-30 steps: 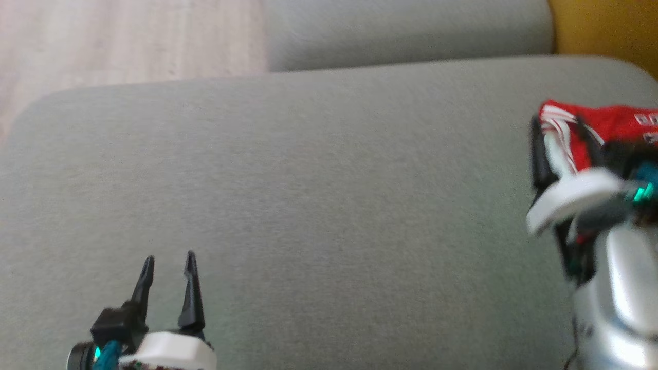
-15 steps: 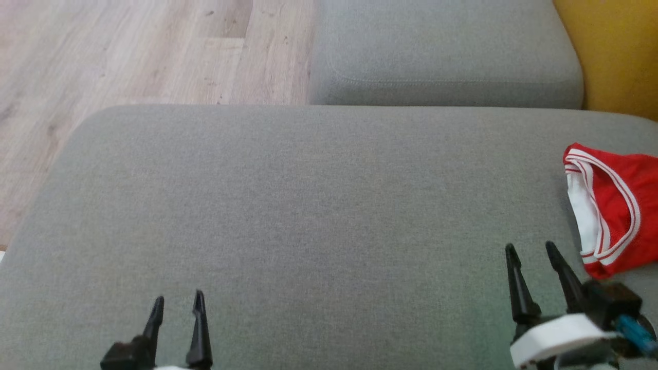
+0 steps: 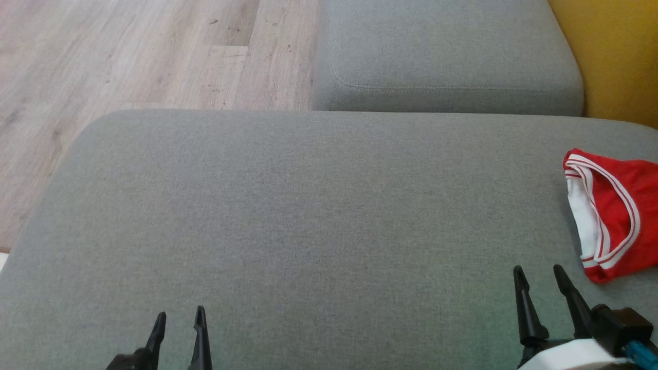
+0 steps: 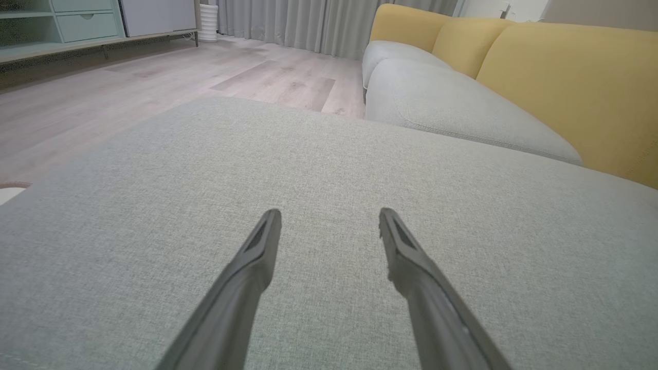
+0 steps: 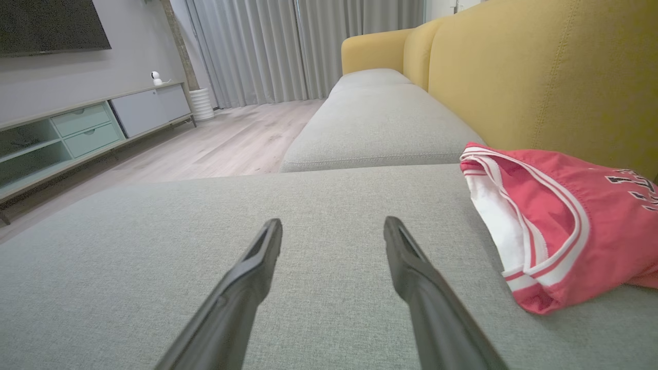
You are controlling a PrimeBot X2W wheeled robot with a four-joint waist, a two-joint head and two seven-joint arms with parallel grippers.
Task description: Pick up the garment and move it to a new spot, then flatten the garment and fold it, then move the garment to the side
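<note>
My left gripper and right gripper stand released, empty. The red white-trimmed fabric garment lies far right on the grey fabric cushion; snagging one layer could unfold it.

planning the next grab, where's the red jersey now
Head view: red jersey lies at the grey cushion's right edge by the yellow backrest, just beyond the right gripper.

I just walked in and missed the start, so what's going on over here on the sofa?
Nothing is being handled at this moment. The red garment, trimmed in white, lies bunched near the right edge of the grey sofa cushion. The right gripper is just beside it, jaws apart and empty, not touching it. The left gripper is over bare cushion on the left side, jaws apart too.
</note>
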